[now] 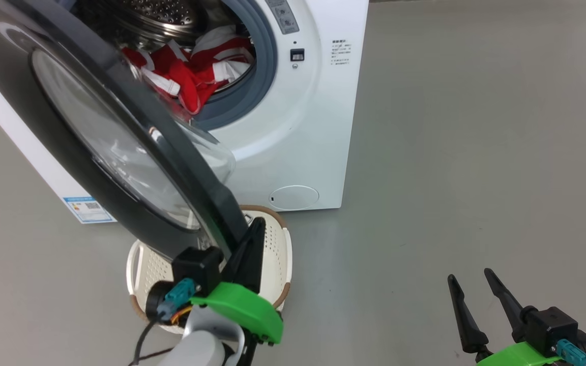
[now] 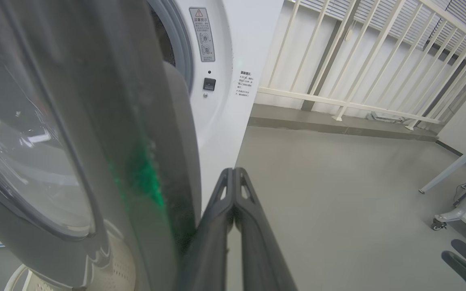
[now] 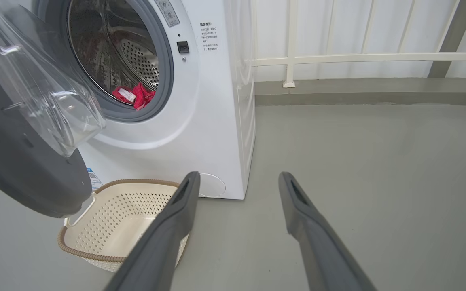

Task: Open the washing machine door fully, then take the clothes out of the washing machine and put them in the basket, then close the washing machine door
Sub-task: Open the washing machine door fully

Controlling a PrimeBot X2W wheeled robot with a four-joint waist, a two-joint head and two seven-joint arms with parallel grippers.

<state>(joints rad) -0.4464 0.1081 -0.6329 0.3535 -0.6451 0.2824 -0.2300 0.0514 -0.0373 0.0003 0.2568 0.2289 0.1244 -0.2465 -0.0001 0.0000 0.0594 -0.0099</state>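
The washing machine stands with its door swung partly out to the left, outer face toward me and glass bowl toward the machine. Red clothes with white trim lie in the steel drum, also seen as clothes. The cream basket sits on the floor under the door's lower edge, and the basket holds nothing that I can see. My left gripper is shut and empty, with its fingers right beside the door's rim; I cannot tell if they touch. My right gripper hangs open and empty over bare floor to the right.
A white railing and a low kerb run behind the machine. A wheeled metal frame stands at the far right. Grey floor stretches to the right of the machine. A blue label marks the machine's side.
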